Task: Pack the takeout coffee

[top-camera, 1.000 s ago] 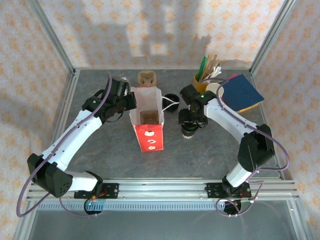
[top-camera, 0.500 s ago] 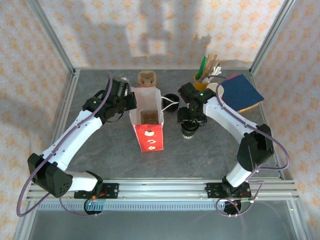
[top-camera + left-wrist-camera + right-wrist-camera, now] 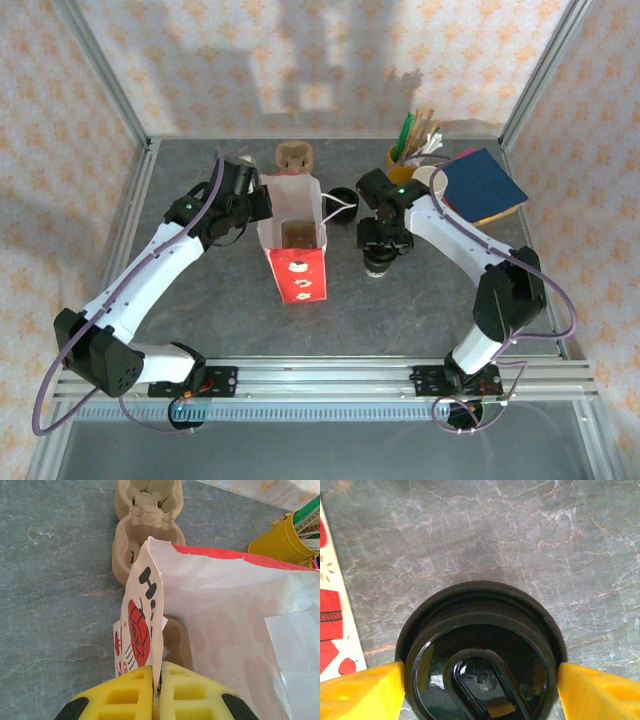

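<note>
- Takeout coffee (image 3: 480, 650): glossy black lid, black all over from above.
- Right gripper's fingers (image 3: 360, 692): bright yellow.
- Paper bag (image 3: 296, 272): white, with a red panel and red-and-black print.
- Table (image 3: 400, 300): grey, veined like marble.
- Cup of sticks (image 3: 277, 542): yellow.
- Book (image 3: 482, 186): navy blue.
- Cup carrier (image 3: 145, 510): tan.
- Walls (image 3: 300, 60): cream, with an orange floral repeat.

— What's on the grey table (image 3: 420, 300)?
— A paper bag (image 3: 297, 275) standing open in the middle, with a cardboard cup carrier (image 3: 294, 156) behind it. A lidded coffee cup (image 3: 379, 264) stands to its right. A yellow cup (image 3: 399, 160) of sticks and a blue book (image 3: 483, 186) are far right.
</note>
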